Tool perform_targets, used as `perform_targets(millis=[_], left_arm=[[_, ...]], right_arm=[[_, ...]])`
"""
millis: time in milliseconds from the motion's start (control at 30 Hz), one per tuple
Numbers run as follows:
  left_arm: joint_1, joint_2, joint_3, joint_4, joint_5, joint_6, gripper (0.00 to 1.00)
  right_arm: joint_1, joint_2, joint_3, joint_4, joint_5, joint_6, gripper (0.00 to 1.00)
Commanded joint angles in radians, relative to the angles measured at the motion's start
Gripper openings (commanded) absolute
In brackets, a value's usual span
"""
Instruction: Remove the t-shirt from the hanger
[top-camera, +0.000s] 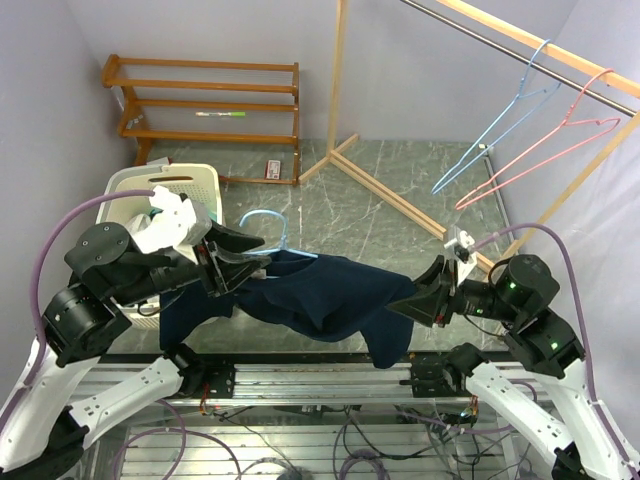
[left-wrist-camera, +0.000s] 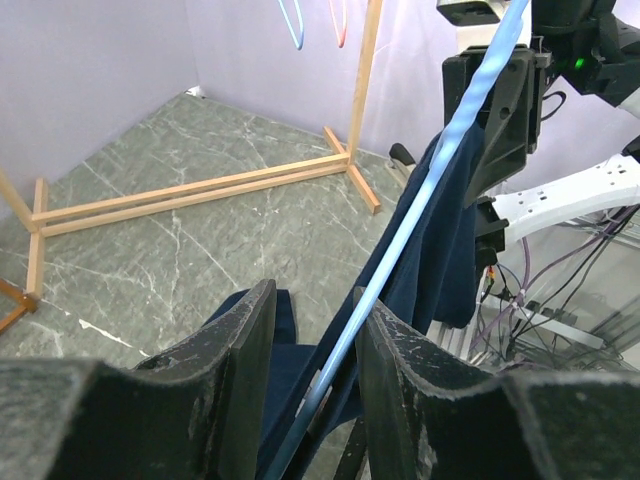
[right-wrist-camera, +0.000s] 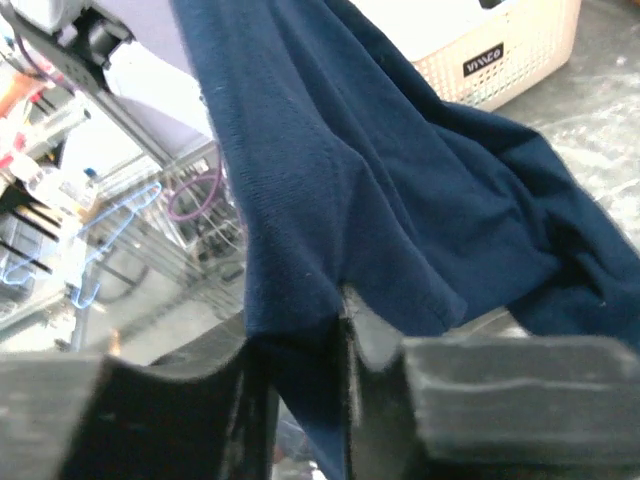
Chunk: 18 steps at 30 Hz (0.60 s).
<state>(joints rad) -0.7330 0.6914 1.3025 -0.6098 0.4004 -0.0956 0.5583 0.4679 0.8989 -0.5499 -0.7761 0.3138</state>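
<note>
A navy t-shirt hangs stretched between my two grippers above the table's near edge. It is on a light blue wire hanger, whose hook shows just past my left gripper. In the left wrist view the hanger wire runs between the left gripper's jaws, close to the right finger, with a clear gap to the left finger. The shirt drapes under the wire. My right gripper is shut on a fold of the shirt's right end. The right wrist view shows fabric pinched in that gripper.
A white laundry basket stands behind the left arm and shows in the right wrist view. A wooden shelf rack is at the back left. A wooden clothes rail at the right carries a blue hanger and a pink hanger.
</note>
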Motion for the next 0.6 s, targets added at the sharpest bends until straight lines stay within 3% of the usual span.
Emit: perform_targets(millis=[0,33,67,167,300,567], left_arm=[[0.000,0.004,0.011,0.080,0.008,-0.028,0.07],[0.000,0.000,0.007,0.075,0.002,-0.029,0.07],[0.000,-0.005,0.004,0.070,-0.004,-0.027,0.07],[0.000,-0.032,0.001,0.050,-0.041,-0.025,0.07],[0.000,-0.062,0.009,0.024,-0.071,-0.020,0.07],[0.000,-0.079,0.041,-0.018,-0.138,-0.001,0.07]], right_arm=[[0.000,-0.010,-0.032,0.100,0.074,0.058,0.11],[-0.001,-0.008,-0.031,0.101,0.096,0.060,0.02],[0.000,-0.004,-0.023,0.090,0.132,0.060,0.00],[0.000,0.015,0.029,-0.017,0.323,0.046,0.00],[0.000,0.020,0.096,-0.185,0.689,0.071,0.00],[0.003,-0.001,0.256,-0.455,1.187,0.148,0.00]])
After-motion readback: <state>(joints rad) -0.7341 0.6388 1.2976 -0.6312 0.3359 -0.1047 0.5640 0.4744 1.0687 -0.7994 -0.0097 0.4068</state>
